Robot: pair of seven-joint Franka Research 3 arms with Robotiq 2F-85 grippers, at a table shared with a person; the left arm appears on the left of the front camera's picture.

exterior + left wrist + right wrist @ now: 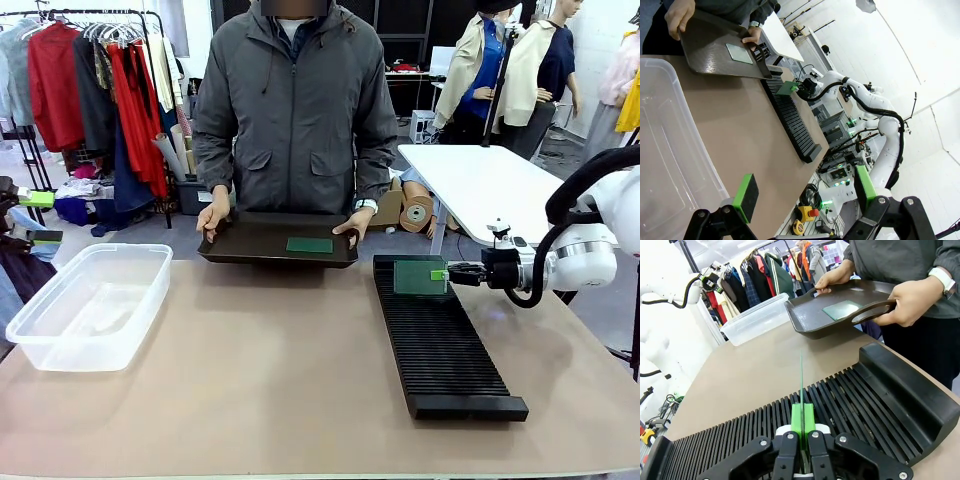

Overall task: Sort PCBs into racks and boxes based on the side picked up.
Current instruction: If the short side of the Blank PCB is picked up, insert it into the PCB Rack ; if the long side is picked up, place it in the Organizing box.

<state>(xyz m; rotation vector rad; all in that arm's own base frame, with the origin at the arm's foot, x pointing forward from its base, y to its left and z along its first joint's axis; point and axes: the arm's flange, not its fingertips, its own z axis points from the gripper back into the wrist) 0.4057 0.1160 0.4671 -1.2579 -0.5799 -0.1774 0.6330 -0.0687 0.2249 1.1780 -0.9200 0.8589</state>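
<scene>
Smooth, matt tan on the tabletop point(270, 380). Clear, glossy plastic for the box point(75, 358), with soft reflections in its walls. Matt black ribbed plastic for the rack point(440, 350). Dark, smooth tray point(250, 240) with a dull sheen. Thin, hard green PCB point(418, 277), faintly glossy. Matt green pads point(746, 196), rubbery-looking. Grey woven cloth on the jacket point(295, 120).

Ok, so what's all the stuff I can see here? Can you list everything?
PCBs: two, green; upright PCB at the rack's far end, flat PCB on the tray.
rack: one, black, table's right side.
box: one, clear, table's left side.
tray: one, dark, far edge.
table: one, tan.
person's hands: two, holding the tray's ends.
right fingers: black, green pads, shut on the upright PCB.
left fingers: black, green pads, open, near the box.
</scene>
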